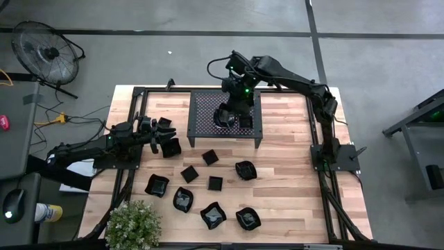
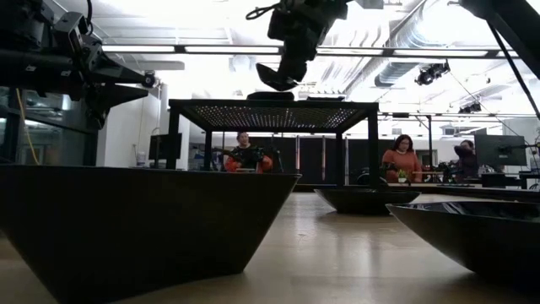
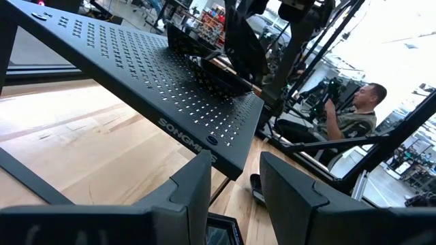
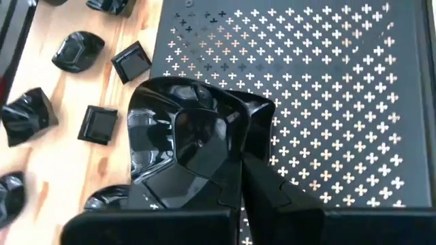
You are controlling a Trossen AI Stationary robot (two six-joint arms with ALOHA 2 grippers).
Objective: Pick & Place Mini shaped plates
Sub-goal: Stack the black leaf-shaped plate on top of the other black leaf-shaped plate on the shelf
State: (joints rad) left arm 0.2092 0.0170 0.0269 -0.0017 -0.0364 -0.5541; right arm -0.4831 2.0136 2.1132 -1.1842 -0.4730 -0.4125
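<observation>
the wavy plate (image 4: pixel 180 146) i'm carrying sits pinched by its rim in my right gripper (image 4: pixel 235 180), jaws clamped tight on one edge, and it hangs above the rack (image 1: pixel 208 111) rather than on it; the low view shows a clear gap between its underside and the perforated top. from the jaws the plate spreads out ahead of the fingers and slightly down, bowl side up and somewhat tilted, so the free edge leads and would touch first, as i judge it. it's roundish, so i can't name a real long axis; what matters is that the held rim is the high side. below it the rack already bears a plate (image 1: pixel 244 122) or two near its front right part, just beside where i'm hovering, so i reckon the drop has to go straight down onto bare mesh without nudging those. my left gripper (image 1: pixel 154 133) waits at the table's left side, level with the rack's front, jaws partway apart with nothing between them that i can see, right by a square plate (image 1: pixel 171 147). the other plates (image 1: pixel 213 214) lie scattered on the table (image 1: pixel 291 180) in front of the rack, well apart from the right arm.
</observation>
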